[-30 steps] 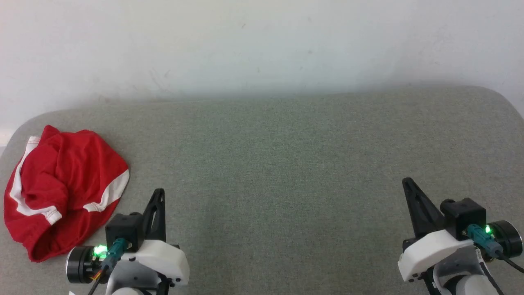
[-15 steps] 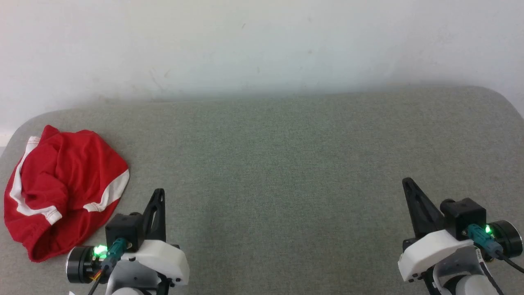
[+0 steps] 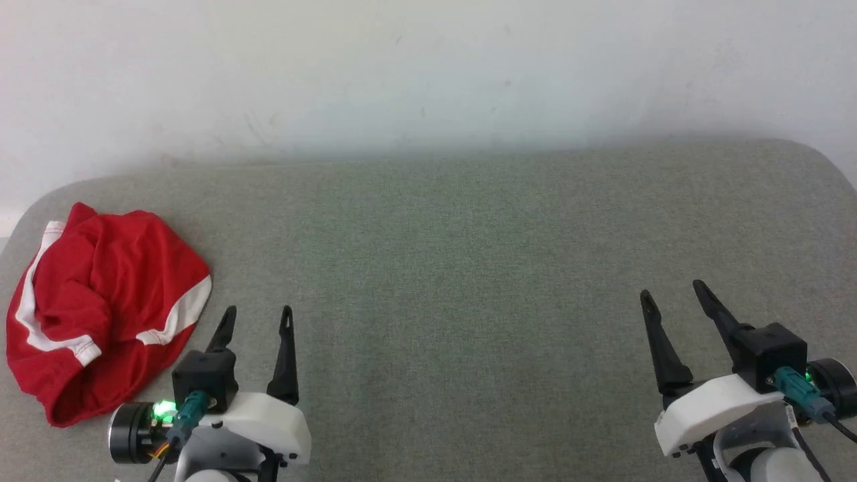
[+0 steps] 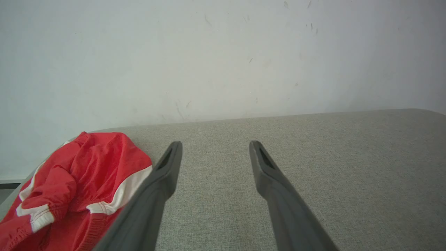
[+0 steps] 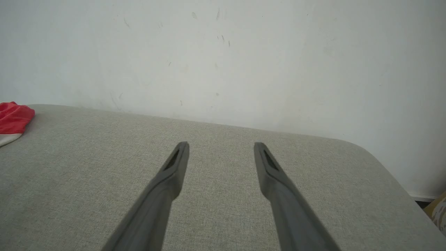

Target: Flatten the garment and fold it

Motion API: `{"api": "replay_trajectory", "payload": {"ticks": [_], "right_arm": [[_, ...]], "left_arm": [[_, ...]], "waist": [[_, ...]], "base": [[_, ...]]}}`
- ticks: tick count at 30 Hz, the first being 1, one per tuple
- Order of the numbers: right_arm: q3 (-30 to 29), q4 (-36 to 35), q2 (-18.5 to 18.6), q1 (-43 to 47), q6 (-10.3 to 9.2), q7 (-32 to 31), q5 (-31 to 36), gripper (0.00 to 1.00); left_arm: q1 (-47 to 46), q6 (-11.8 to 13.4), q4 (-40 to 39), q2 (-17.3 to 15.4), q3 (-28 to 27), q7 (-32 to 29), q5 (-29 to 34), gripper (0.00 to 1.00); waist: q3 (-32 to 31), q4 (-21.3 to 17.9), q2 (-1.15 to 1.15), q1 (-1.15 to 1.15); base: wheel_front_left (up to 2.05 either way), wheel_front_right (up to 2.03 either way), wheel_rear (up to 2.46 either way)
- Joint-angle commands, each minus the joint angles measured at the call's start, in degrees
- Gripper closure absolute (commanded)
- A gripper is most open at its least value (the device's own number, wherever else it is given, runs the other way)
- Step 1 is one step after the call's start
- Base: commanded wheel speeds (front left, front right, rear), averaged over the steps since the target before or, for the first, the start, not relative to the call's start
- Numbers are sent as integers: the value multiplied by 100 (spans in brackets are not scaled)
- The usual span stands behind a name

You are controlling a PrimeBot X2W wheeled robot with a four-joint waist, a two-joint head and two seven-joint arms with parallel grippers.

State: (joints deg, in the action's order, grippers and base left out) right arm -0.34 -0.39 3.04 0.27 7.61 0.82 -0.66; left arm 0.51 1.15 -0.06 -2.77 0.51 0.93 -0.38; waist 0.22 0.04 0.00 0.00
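While the garment (image 3: 100, 308) lies crumpled at the left end of the pad (image 3: 469, 268), nothing of the task looks done: flattening and folding both remain. The left gripper (image 3: 258, 311) and right gripper (image 3: 671, 290) hover over the pad's near edge, jaws spread and empty.

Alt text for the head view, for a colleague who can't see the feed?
A crumpled red garment with white trim lies untouched at the far left of a grey fabric surface. The left gripper, just right of it, and the right gripper, lower right, are both open and empty.
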Motion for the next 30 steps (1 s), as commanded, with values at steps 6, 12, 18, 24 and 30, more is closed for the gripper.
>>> {"api": "replay_trajectory", "payload": {"ticks": [6,12,18,24,30], "right_arm": [[-34,-115,-5,24,-2,137,-152,0],[-37,-177,-6,32,-2,209,-214,0],[-31,-221,-6,42,-3,280,-270,0],[0,-269,-7,50,-3,352,-309,0],[3,-311,-8,67,-4,424,-339,0]], "left_arm": [[-53,166,-57,-20,89,124,23,0],[-76,286,-88,-44,145,196,28,0],[-95,411,-114,-66,191,268,16,0],[-91,531,-137,-83,206,339,-6,0],[-96,642,-167,-91,196,411,-25,0]], "waist": [[26,58,0,0],[56,179,0,0],[85,368,0,0],[109,592,0,0],[143,846,0,0]], "base": [[0,0,0],[0,0,0],[0,0,0],[0,0,0],[0,0,0]]}}
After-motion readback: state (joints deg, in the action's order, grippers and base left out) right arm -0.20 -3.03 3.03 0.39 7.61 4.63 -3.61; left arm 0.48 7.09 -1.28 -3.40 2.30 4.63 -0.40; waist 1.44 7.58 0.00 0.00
